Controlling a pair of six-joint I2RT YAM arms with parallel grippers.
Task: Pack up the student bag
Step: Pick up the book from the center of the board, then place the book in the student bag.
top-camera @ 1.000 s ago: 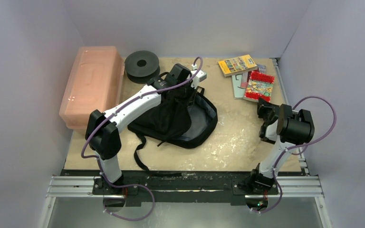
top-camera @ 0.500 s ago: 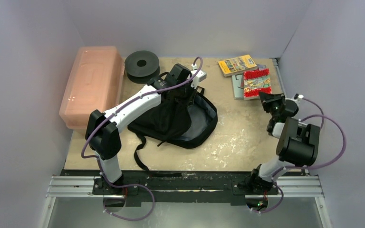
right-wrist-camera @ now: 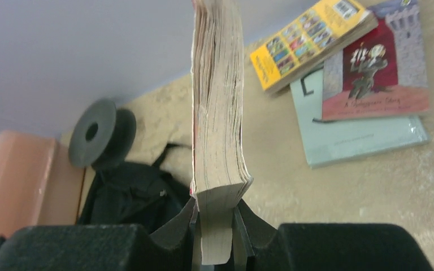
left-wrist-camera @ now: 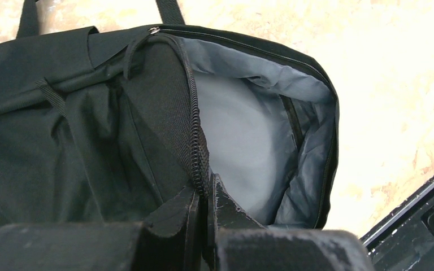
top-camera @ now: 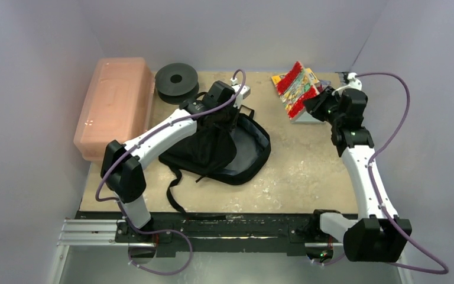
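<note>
The student bag is a black fabric backpack lying on the table's left middle, its mouth held open so the grey lining shows. My left gripper is shut on the bag's zip edge at the opening's rim. Over the back right of the table, my right gripper is shut on a thick paperback book with a red cover, held up off the table; its page edges face the wrist camera. The bag shows below and to the left of the book.
A yellow book, a red-covered book and a pale blue one lie stacked at the back right. A black spool and a pink plastic box stand at the back left. The bag's straps trail toward the front edge.
My right arm took the red paperback off the stack and lifted it. The left gripper stayed on the bag's rim.
</note>
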